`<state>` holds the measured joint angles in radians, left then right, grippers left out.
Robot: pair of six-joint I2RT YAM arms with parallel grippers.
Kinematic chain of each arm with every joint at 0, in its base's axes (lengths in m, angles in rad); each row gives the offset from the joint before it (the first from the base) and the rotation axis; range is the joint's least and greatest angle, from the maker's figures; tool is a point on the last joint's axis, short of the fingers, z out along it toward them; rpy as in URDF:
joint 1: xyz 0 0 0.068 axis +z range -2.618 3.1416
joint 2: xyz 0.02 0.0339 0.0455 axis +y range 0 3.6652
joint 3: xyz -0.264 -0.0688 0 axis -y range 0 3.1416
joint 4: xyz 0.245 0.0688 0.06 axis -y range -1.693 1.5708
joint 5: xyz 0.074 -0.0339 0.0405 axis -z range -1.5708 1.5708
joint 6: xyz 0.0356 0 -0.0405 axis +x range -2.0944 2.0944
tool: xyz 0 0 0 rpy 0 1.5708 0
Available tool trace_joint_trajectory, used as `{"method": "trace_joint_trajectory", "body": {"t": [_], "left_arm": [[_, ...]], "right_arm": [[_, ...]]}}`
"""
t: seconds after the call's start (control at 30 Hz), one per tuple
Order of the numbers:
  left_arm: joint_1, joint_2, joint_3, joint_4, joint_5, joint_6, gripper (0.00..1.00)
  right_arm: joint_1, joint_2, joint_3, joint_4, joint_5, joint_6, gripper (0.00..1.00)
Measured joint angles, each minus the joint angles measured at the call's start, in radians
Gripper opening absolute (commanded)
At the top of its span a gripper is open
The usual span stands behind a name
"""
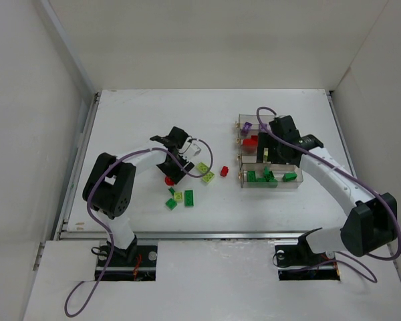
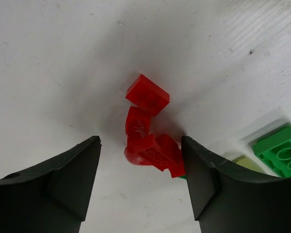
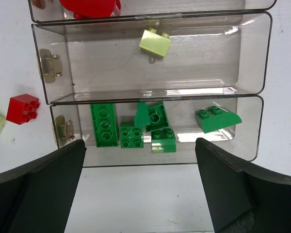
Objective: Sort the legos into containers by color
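Observation:
Three red legos (image 2: 147, 94) lie bunched on the white table. The lowest one (image 2: 157, 153) sits between the fingers of my left gripper (image 2: 140, 167), close against the right finger (image 2: 208, 179), with a wide gap to the left finger. That gripper (image 1: 172, 172) is open. The containers (image 1: 242, 160) stand in a block at the right. My right gripper (image 3: 139, 170) hangs open and holds nothing, above the bins. The near bin (image 3: 254, 126) holds several green legos (image 3: 131, 133). The bin behind it holds one yellow-green lego (image 3: 155, 41), and further bins hold red (image 1: 251, 142) and purple (image 1: 246, 126) ones.
Loose on the table are green legos (image 1: 188, 197), yellow-green ones (image 1: 204, 169) and a red one (image 1: 224, 171) between the arms. White walls enclose the table on three sides.

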<state>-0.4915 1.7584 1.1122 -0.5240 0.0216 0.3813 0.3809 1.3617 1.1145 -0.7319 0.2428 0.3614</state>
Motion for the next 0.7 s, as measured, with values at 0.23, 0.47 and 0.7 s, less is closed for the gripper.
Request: {"method": "trace_joint_trajectory", "body": {"t": [0.23,0.47,0.7], "left_arm": [[0.000,0.000,-0.003,-0.011,-0.016,-0.020,0.30],[0.001,0.000,-0.005,-0.027,-0.016,-0.024,0.03],[0.012,-0.022,0.002,-0.082,-0.042,-0.024,0.00]], "right_arm": [[0.000,0.000,-0.003,0.000,-0.008,0.000,1.00],[0.000,-0.016,-0.011,0.000,-0.008,-0.005,1.00],[0.000,-0.020,-0.013,0.000,-0.009,-0.007,1.00]]}}
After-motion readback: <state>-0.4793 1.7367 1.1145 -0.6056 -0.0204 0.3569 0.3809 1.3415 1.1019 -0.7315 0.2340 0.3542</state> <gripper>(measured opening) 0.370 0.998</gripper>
